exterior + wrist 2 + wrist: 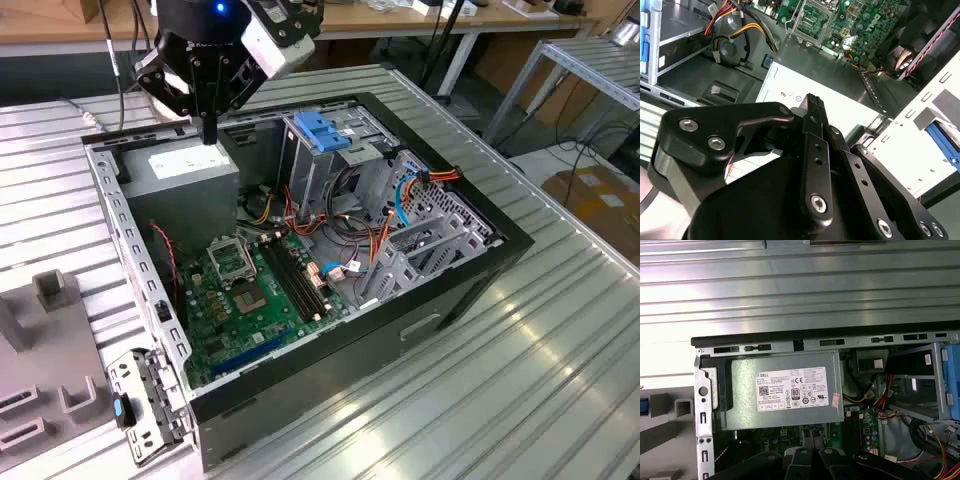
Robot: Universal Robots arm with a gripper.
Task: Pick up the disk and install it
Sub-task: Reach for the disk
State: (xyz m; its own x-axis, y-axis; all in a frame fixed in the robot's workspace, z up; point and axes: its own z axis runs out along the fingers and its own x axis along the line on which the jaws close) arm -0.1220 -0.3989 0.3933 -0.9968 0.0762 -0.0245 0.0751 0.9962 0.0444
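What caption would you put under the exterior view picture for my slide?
Robot gripper hovers over the grey power supply inside an open computer case.

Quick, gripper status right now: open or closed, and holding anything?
Black gripper: closed, nothing held, over the grey metal power supply box.

You had even, bright overhead light in the exterior view, and the ribbed silver metal table (540, 350) took a pale sheen. In the first wrist view glare bleached its ribs nearly white in broad bands, while the open black computer case (790, 336) lay shadowed inside. In the second wrist view the black metal gripper (812, 100) carried soft highlights above dark, unlit undersides.
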